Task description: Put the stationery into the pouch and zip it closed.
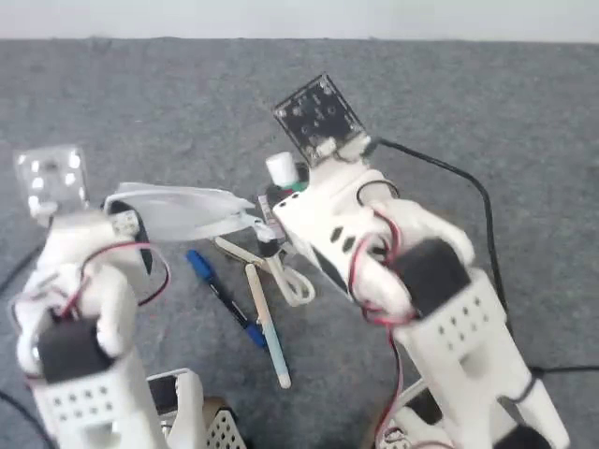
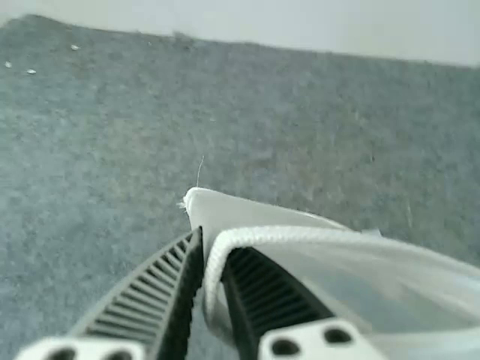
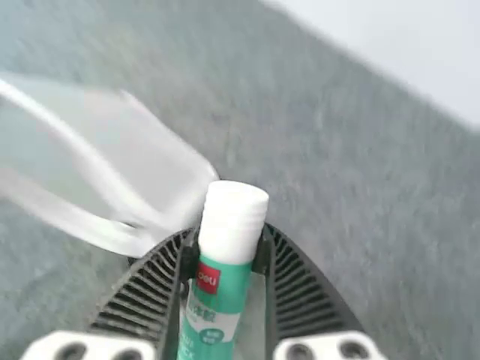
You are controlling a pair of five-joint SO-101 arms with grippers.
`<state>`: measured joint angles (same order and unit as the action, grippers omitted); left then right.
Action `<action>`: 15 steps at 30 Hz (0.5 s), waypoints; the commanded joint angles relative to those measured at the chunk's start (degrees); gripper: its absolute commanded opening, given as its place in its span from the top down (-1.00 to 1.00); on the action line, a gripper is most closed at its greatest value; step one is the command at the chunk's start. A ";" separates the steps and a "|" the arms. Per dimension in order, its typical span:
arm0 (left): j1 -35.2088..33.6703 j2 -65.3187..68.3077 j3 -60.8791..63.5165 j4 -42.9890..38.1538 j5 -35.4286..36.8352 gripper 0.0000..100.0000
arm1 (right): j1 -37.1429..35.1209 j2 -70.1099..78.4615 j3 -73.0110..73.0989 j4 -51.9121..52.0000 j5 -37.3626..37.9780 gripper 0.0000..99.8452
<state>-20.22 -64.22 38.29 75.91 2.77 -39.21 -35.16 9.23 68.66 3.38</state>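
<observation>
Carpet [image 1: 524, 112] grey, coarse, blue pen [image 1: 226, 297] on it; pale wall [image 1: 299, 17] behind.

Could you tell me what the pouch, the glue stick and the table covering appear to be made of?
Pouch: likely soft translucent plastic with a slight sheen; the grey behind shows through it. Glue stick: smooth hard plastic, white cap, green label. Table covering: grey, matte, fuzzy, probably felt or carpet.
</observation>
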 commanded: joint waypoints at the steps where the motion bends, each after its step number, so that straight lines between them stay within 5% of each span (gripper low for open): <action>1: 1.49 10.11 -10.15 2.46 3.52 0.98 | -4.62 -5.67 -0.62 -5.76 -0.62 0.99; 9: 1.49 20.92 -17.54 4.92 6.95 0.98 | -9.98 -5.67 -0.09 -15.60 -0.35 0.99; 15: 1.58 23.56 -17.63 4.13 7.56 0.98 | -12.00 -3.82 8.18 -35.03 -0.18 0.99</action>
<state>-19.25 -42.68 22.99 80.48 9.36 -50.20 -39.21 12.92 47.30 3.30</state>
